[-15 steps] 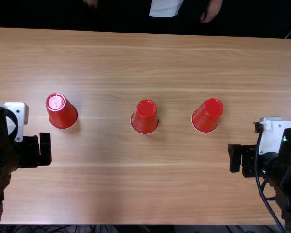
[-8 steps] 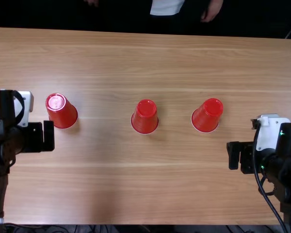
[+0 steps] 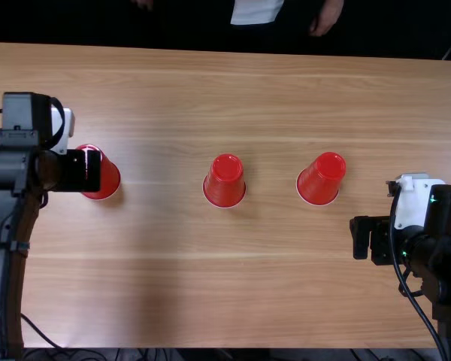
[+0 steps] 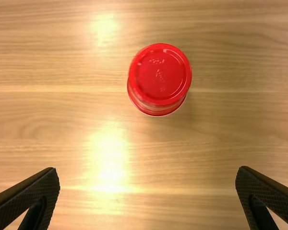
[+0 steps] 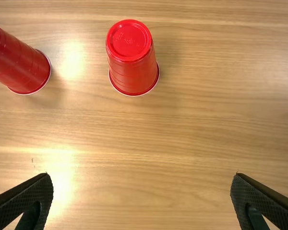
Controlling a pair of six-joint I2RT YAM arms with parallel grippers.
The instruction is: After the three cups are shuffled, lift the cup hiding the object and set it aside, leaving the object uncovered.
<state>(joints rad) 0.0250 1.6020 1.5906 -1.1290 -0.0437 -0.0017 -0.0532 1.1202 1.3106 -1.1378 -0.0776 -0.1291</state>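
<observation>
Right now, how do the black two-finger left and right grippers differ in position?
The left gripper hangs over the leftmost upside-down red plastic cup, overlapping it in the top view; the right gripper stands apart from the rightmost red cup. The left gripper is farther up the wooden table; the right gripper lies nearer its near edge. Shared: both open, neither holding a cup.

No text, number or sign can be read. The upturned base of the red cup (image 4: 159,76) nearest the left edge of the table (image 3: 225,83) bears faint embossed marks, too small to make out.
</observation>
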